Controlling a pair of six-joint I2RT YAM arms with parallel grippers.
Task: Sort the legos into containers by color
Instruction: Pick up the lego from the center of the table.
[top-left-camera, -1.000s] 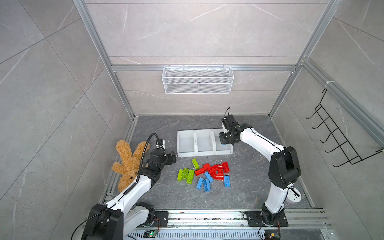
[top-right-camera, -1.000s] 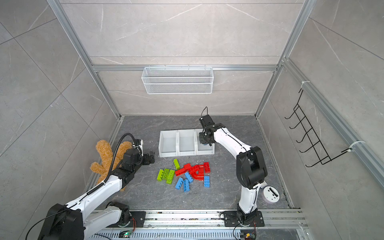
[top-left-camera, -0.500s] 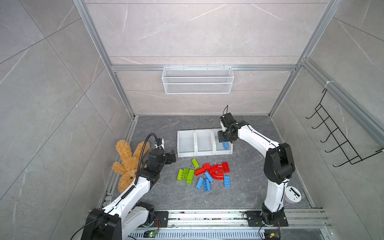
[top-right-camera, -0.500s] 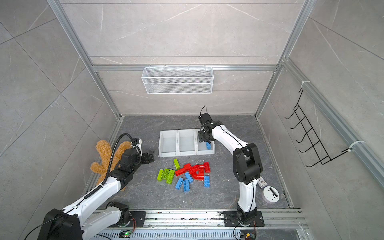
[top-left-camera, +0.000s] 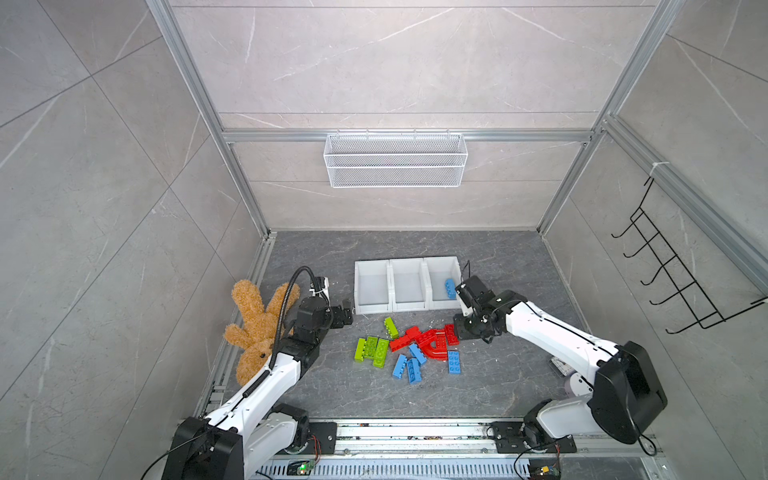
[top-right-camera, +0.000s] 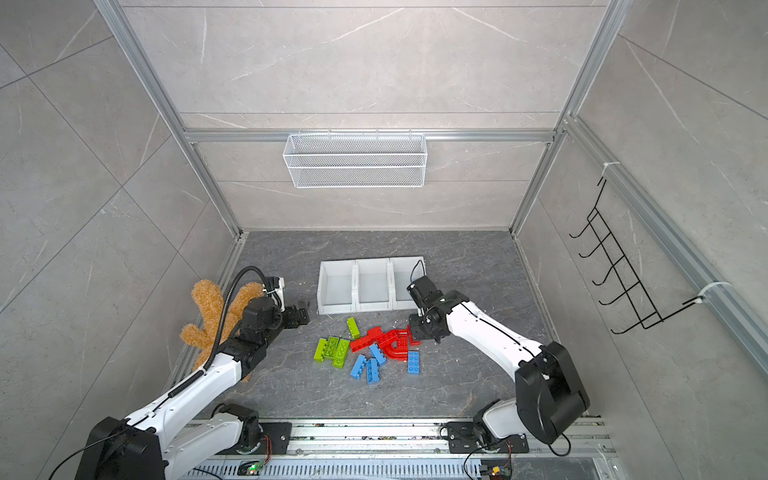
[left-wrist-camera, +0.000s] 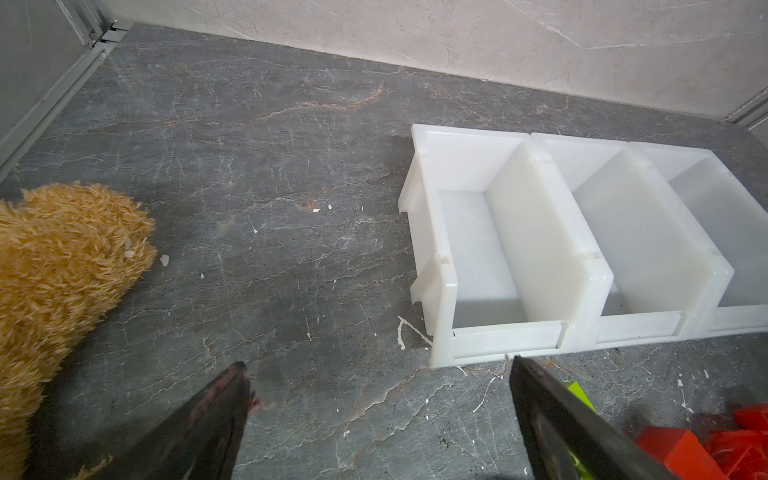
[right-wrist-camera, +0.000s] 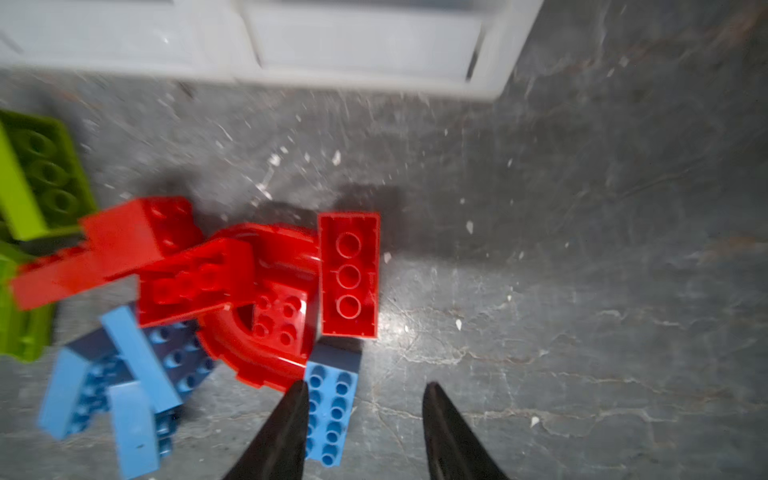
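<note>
Blue brick (top-left-camera: 449, 289) lies in the white bin row (top-left-camera: 372, 309), end compartment on the right arm's side; the other two compartments are bare. Loose on the floor in front: red bricks (top-left-camera: 409, 337), red arch (top-left-camera: 434, 354), green bricks (top-left-camera: 372, 349), blue bricks (top-left-camera: 409, 365). Right gripper (right-wrist-camera: 365, 388) hangs over the pile's edge, jaws part-spread, holding nothing. Left gripper (left-wrist-camera: 379, 362) has jaws wide and empty, near the opposite end bin. Sorting barely begun, I judge.
</note>
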